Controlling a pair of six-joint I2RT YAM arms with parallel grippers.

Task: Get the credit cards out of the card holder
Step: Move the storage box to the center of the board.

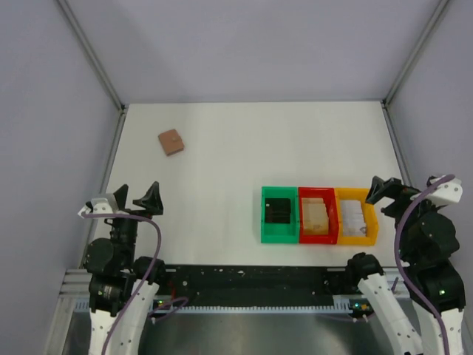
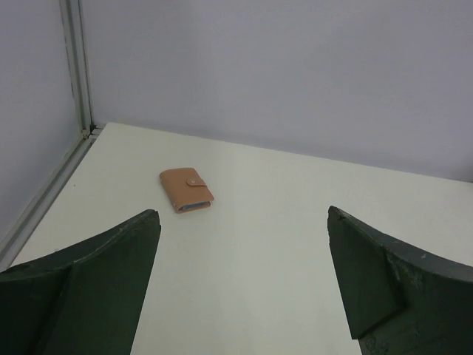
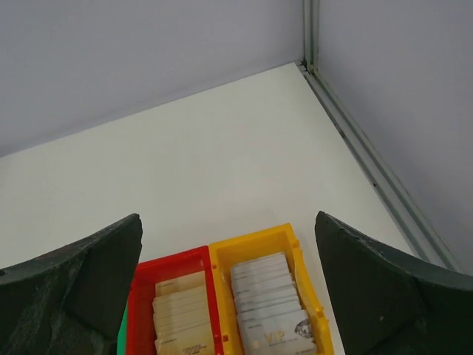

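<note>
The card holder (image 1: 171, 142) lies folded shut at the far left of the white table, its reddish-brown outer face up. In the left wrist view the card holder (image 2: 186, 189) shows a small snap tab and a blue-grey strip along its near edge. The credit cards are hidden inside it. My left gripper (image 1: 138, 196) (image 2: 242, 214) hangs open over the near left of the table, well short of the holder, with nothing between its fingers. On the near right, my right gripper (image 1: 403, 185) (image 3: 228, 218) is open and empty, above the bins.
Three plastic bins stand in a row near the right front: a green bin (image 1: 279, 190) with dark cards, a red bin (image 1: 318, 191) (image 3: 170, 260) with beige cards, and a yellow bin (image 1: 353, 192) (image 3: 251, 238) with silver cards. Grey walls and metal rails border the table.
</note>
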